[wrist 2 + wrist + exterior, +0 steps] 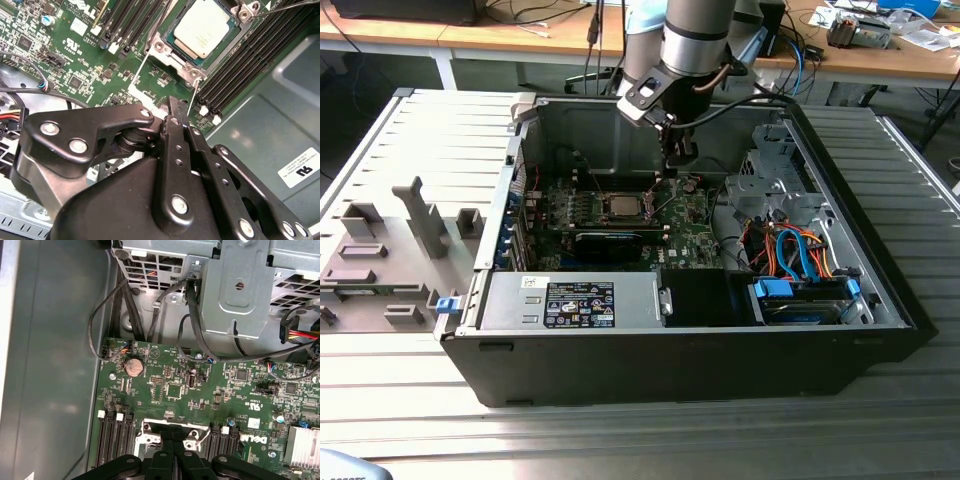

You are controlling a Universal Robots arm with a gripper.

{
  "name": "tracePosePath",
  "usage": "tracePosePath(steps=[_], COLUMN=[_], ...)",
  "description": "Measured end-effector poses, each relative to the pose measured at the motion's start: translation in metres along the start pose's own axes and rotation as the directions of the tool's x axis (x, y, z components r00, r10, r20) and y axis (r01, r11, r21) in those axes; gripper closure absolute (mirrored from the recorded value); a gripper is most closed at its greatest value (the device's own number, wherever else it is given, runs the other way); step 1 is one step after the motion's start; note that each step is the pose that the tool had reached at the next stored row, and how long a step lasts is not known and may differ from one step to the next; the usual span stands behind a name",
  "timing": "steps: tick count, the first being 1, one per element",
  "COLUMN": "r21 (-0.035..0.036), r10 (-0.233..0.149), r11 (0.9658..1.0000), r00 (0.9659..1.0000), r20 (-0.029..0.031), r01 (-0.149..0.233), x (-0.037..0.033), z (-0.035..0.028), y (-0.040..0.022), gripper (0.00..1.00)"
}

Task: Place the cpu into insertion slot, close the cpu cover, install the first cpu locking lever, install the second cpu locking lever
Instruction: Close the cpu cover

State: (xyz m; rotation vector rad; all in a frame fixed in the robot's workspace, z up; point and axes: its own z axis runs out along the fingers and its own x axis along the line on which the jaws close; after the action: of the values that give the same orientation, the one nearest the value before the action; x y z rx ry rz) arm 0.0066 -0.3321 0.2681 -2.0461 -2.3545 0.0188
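Observation:
The cpu [205, 29] lies flat in the insertion slot [159, 46] on the green motherboard [170, 390], silvery face up. It is also in the exterior view, cpu [622, 205]. The cpu cover [185, 60] lies down around it, with the chip face showing through its window. Two thin wire levers [194, 97] run out from the slot's corners toward my fingers. My gripper [174, 107] hangs just beside the slot with its black fingers shut together and nothing visible between them. In the exterior view the gripper [678, 158] is above the board, to the cpu's right. In the first wrist view the gripper [173, 434] sits over the slot's edge.
The open computer case [700, 370] walls in the board. Black memory slots [240, 65] flank the socket. A metal drive cage [240, 285] with hanging cables stands close by. Blue and orange cables [800, 255] and a power supply [580, 300] fill the case front. A grey fixture tray [390, 250] sits outside.

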Motion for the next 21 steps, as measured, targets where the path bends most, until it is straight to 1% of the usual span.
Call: tracePosePath(steps=[8,9,11,12,17,21], r21=[0.0,0.0,0.0,-0.0001,-0.0001,-0.0001], r10=[0.0,0.0,0.0,0.0,0.0,0.0], r11=[1.0,1.0,1.0,1.0,1.0,1.0], r00=[1.0,1.0,1.0,1.0,1.0,1.0], r20=[0.0,0.0,0.0,0.0,0.0,0.0], r01=[0.0,0.0,0.0,0.0,0.0,0.0], x=[0.0007,0.0013,0.0019,0.0022,0.0025,0.0029], z=[0.0001,0.0002,0.0003,0.0004,0.0005,0.0005], y=[-0.005,-0.0095,-0.013,-0.0158,-0.0179,-0.0208], gripper=[0.89,0.89,0.89,0.89,0.89,0.89])
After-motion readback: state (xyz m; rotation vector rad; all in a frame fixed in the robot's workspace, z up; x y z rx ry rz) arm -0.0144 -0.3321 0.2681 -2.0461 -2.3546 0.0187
